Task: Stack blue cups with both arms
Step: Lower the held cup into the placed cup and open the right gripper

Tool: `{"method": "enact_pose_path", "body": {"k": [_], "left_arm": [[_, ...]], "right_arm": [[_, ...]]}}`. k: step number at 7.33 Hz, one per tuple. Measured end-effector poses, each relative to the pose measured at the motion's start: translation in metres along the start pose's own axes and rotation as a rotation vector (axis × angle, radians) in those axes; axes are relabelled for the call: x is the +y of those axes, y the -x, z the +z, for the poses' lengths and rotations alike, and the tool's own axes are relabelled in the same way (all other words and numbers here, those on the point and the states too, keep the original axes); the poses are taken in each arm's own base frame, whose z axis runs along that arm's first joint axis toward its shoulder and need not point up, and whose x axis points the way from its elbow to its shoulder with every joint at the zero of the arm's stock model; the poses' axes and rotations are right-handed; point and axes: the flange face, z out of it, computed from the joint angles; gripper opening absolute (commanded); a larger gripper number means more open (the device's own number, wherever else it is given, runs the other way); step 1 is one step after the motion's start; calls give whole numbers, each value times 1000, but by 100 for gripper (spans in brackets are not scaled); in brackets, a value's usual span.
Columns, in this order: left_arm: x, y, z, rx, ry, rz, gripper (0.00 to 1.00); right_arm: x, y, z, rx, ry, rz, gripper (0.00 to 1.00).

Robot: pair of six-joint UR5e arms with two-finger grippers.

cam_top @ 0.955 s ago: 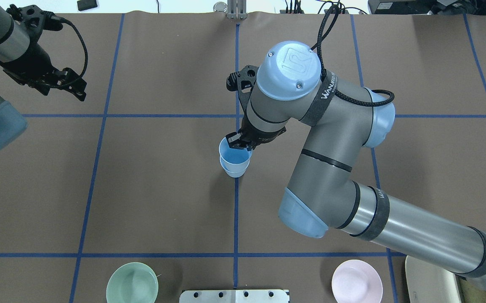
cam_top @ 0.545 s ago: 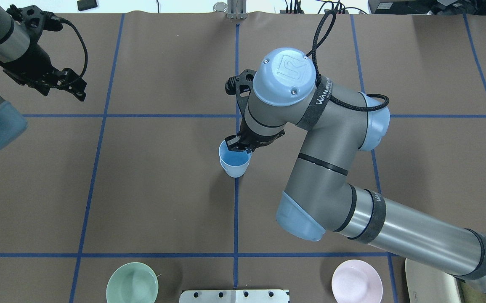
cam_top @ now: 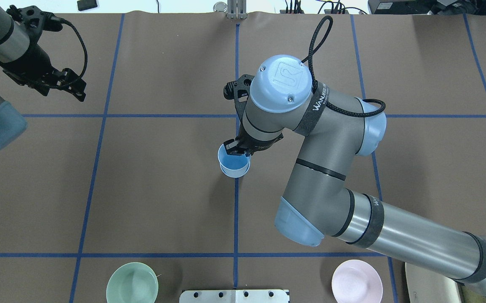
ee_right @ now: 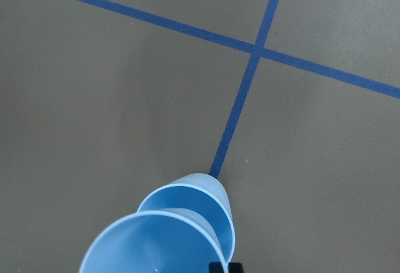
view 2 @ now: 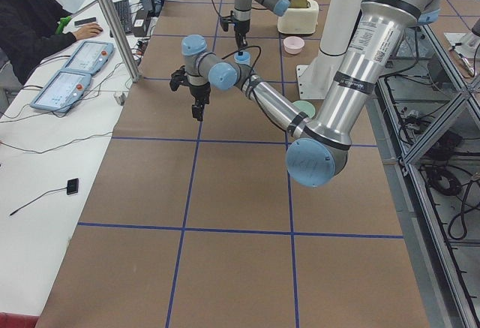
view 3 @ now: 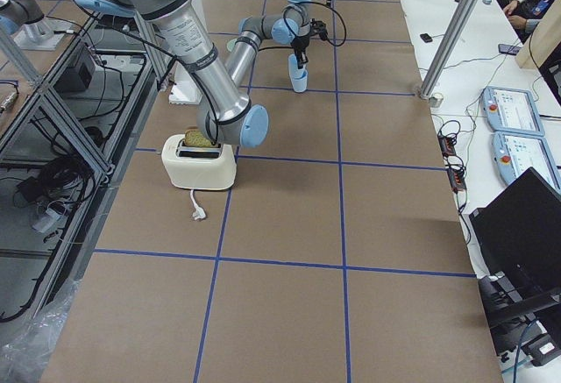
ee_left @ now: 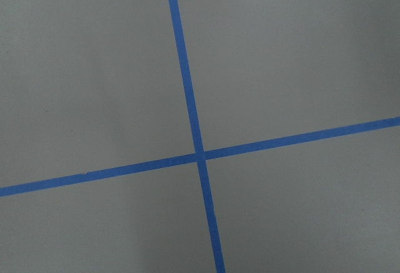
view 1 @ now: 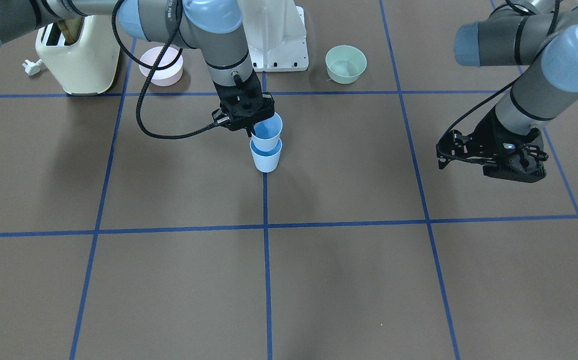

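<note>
1. Front-facing: shows the right gripper (view 1: 251, 129) clamped on the left rim of the upper cup (view 1: 267, 131), with that cup's base inside the mouth of the lower cup (view 1: 266, 159). Places the lower cup upright on a blue tape line (view 1: 264, 200) of the matte brown table (view 1: 369, 280). Both pale blue, smooth, tapered, handleless. Puts the left gripper (view 1: 516, 170) well apart from the cups, above the table; cannot tell how its jaws stand. Near the robot's base, adds a round green bowl (view 1: 346, 64), a pink bowl (view 1: 161, 66) and a cream toaster (view 1: 81, 55).
2. Overhead: looks straight into the upper cup, leaving only a thin crescent of the lower cup in sight. Sets the black fingers at the far rim.
3. Left side: reduces the cups to a small blue spot under the far arm's gripper. Brings the left gripper near, hanging over the table.
4. Right side: gives the stack in profile, one rim above the other.
5. Left wrist: shows only brown table and two crossing tape lines; tells nothing of the left jaws.
6. Right wrist: looks past the upper cup's wide glossy rim to the lower cup's rim just beyond, partly overlapped, on the tape line. Catches a black fingertip at the upper rim.
</note>
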Motion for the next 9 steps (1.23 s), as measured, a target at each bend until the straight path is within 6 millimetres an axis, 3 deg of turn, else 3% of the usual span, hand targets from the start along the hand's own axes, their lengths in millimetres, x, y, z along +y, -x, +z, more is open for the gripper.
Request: {"method": "enact_pose_path", "body": {"k": [4, 5, 6, 8, 9], "left_arm": [[0, 0, 0, 0, 0, -5, 98], [0, 0, 0, 0, 0, -5, 98], [0, 0, 0, 0, 0, -5, 98], [0, 0, 0, 0, 0, -4, 98], [0, 0, 0, 0, 0, -4, 98]], "right_arm": [[-4, -2, -5, -2, -12, 3, 0], [-5, -2, -6, -1, -13, 3, 47], [-5, -2, -6, 0, -14, 3, 77], [-7, -4, -6, 2, -17, 7, 99], [-8, -5, -7, 3, -20, 9, 100]]}}
